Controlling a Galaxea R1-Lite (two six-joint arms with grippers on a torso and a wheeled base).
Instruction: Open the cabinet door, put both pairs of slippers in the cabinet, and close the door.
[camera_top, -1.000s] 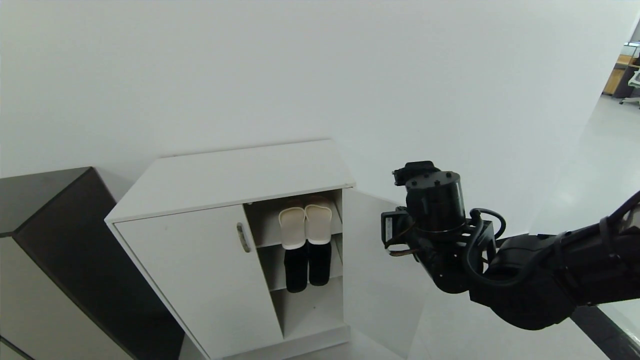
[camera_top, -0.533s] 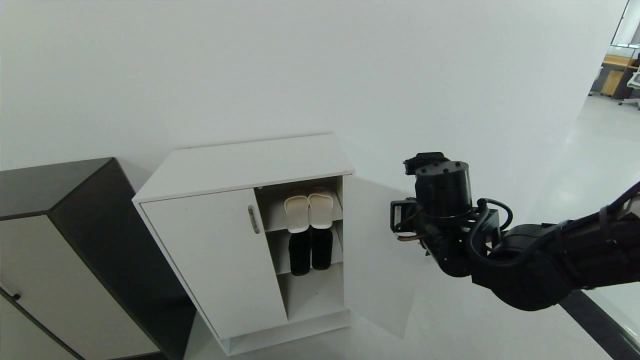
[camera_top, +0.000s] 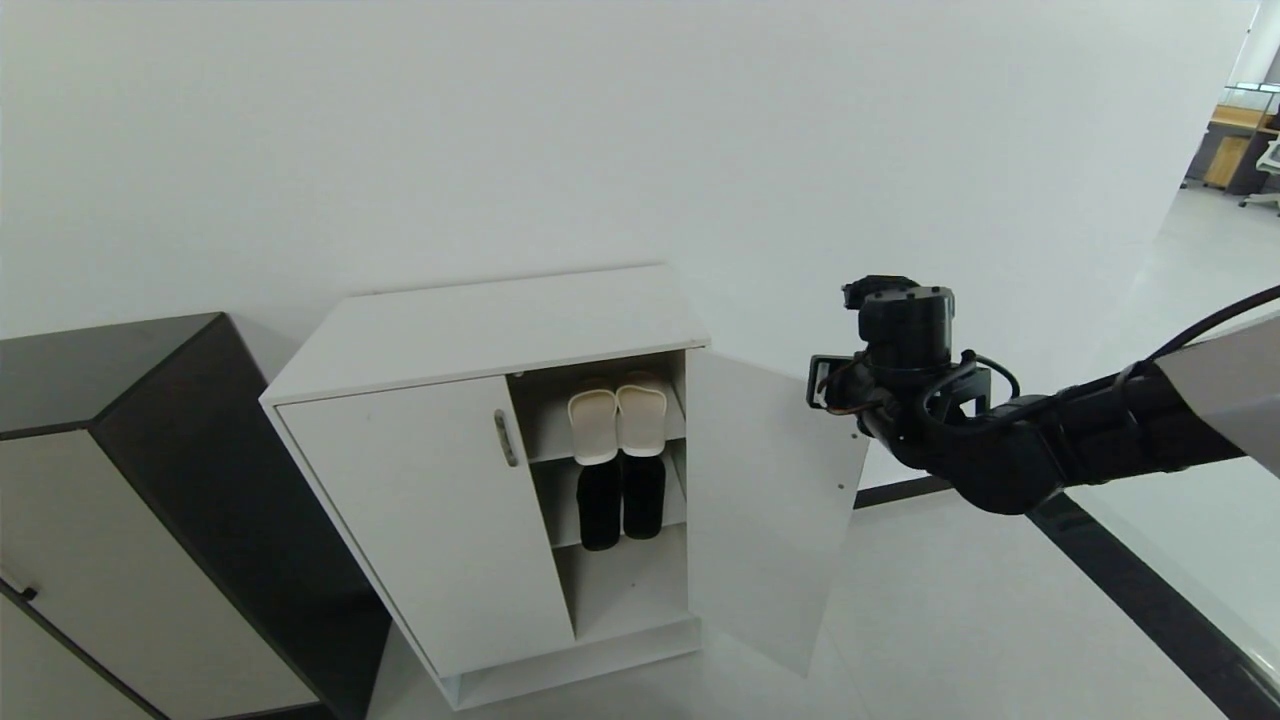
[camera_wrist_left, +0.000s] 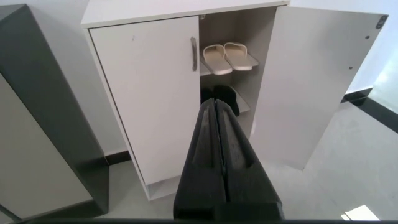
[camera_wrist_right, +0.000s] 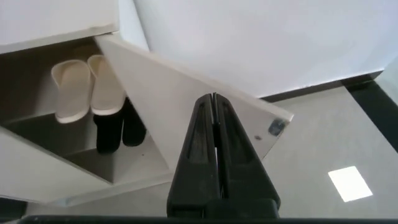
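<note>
The cabinet (camera_top: 480, 320) holds both pairs. The white slippers (camera_top: 615, 420) are on the upper shelf and the black slippers (camera_top: 620, 510) on the shelf below, well beyond the tips of the right fingers (camera_wrist_right: 202, 130). What seems left is the closing. The door (camera_top: 770, 500) stands swung wide, its free top corner just ahead of those fingers.

To close it well, I would bring the fingers round to the panel's outer face near the free edge, where leverage is best, and push in an arc about the hinge. A straight push could slide off the edge. Ease off near the frame so the door does not bounce.

The right arm is stretched out high beside the door, with its fingers pressed together and holding nothing; I cannot tell whether they touch the panel. The left fingers (camera_wrist_left: 208, 124) are also pressed together and empty. They point at the cabinet front, well apart from it.
</note>
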